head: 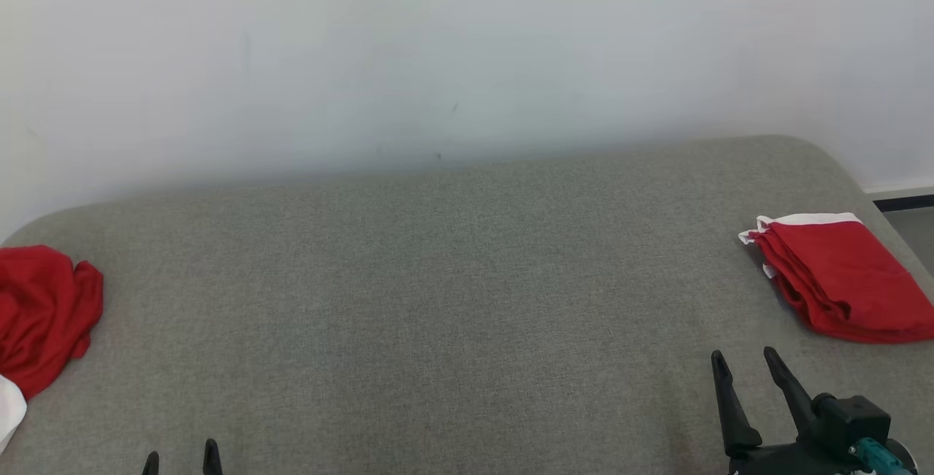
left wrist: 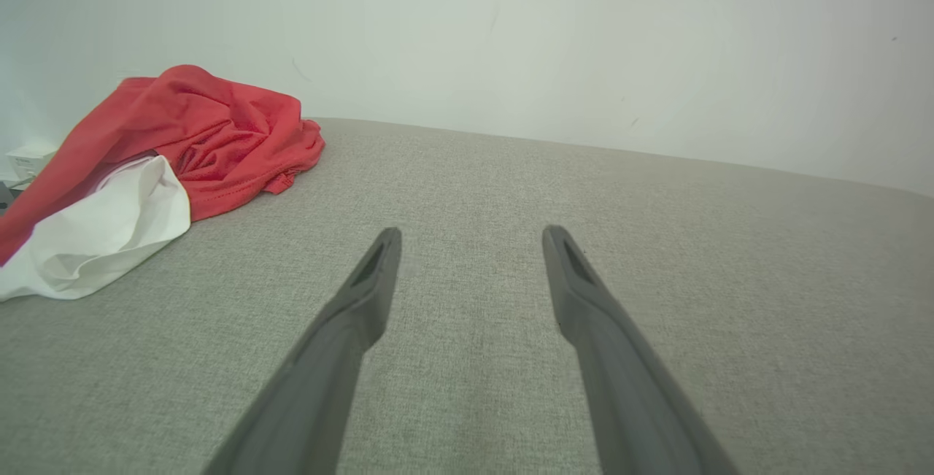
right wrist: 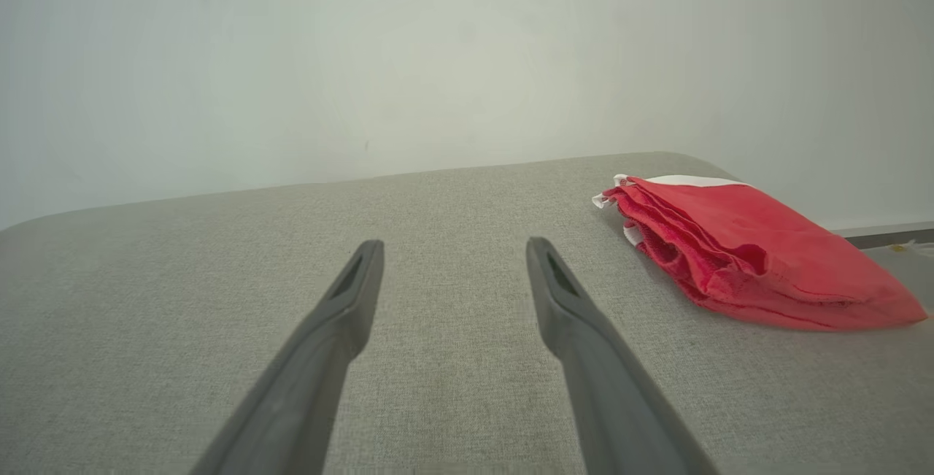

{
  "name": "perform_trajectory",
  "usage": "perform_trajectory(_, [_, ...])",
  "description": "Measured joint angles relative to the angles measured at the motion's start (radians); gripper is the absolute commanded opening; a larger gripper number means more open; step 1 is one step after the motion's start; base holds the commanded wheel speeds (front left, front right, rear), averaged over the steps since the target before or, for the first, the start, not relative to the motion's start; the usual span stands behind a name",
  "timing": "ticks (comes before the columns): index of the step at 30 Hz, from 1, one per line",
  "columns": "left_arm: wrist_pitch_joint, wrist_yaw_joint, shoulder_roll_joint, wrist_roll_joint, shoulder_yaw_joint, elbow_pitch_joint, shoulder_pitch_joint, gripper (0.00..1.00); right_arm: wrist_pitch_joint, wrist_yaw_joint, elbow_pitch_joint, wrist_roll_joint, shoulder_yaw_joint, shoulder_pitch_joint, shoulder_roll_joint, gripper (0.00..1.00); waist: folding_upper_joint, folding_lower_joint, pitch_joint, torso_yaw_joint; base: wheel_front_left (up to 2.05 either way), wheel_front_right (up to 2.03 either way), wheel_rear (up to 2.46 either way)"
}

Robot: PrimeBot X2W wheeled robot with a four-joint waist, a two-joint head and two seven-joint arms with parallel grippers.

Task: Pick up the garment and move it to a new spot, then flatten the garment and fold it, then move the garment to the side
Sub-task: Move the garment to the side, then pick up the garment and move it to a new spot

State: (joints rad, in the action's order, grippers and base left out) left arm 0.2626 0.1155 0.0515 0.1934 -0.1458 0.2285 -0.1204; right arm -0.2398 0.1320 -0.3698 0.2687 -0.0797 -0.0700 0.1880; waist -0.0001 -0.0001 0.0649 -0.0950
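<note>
Crumpled red-and-white garment [head: 45,311]: far L end of grey fabric-covered surface [head: 438,278], bunched up, white part nearest the robot.

L gripper [head: 181,459]: tips at bottom edge of head view, fingers spread apart, nothing btwn them. Crumpled garment sits to its L and farther up, well apart, no contact. L wrist view: garment [left wrist: 182,139] in upper L, gripper [left wrist: 473,233] over bare fabric, pointing past the garment's R side.

Folded red garment [head: 846,282], white edge showing at back: R end of surface by the rounded corner, lying flat in layers.

R gripper [head: 743,353]: lower R of head view, fingers apart, empty. Folded garment is ahead and to the R of it, near, not touching. R wrist view: garment [right wrist: 751,249] to R of the fingers, gripper [right wrist: 454,244] over bare fabric.

Plain white wall [head: 438,44] behind the surface.
</note>
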Motion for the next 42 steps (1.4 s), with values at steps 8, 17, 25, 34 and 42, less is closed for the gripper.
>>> perform_trajectory(8, [0.0,0.001,0.0,0.002,-0.002,0.017,0.001,1.0,-0.012,0.0,-0.04,0.002,-0.012,0.003,-0.005,1.0,0.0,0.0,0.008,-0.001,0.0,0.0,0.0])
perform_trajectory(17, [0.0,0.005,0.0,0.008,0.003,0.017,0.001,1.0,-0.017,0.0,-0.047,0.002,-0.015,0.001,-0.009,1.0,0.0001,0.0001,0.01,0.002,0.0,0.0,0.0])
perform_trajectory(25, [0.0,0.006,0.0,0.005,0.009,0.015,0.001,1.0,-0.018,0.0,-0.051,0.002,-0.016,0.001,-0.009,1.0,0.0001,0.0002,0.009,0.009,0.0,0.0,0.0])
perform_trajectory(34, [0.0,0.003,0.0,0.002,0.011,0.016,0.002,1.0,-0.02,0.0,-0.055,0.003,-0.018,0.001,-0.008,1.0,0.0001,0.0001,0.008,0.035,0.0,0.0,0.0])
perform_trajectory(42, [0.0,-0.001,-0.001,-0.009,0.012,0.01,-0.002,1.0,-0.021,0.0,-0.057,0.003,-0.027,0.006,-0.02,1.0,0.0001,0.0002,0.012,0.097,0.0,0.0,0.0])
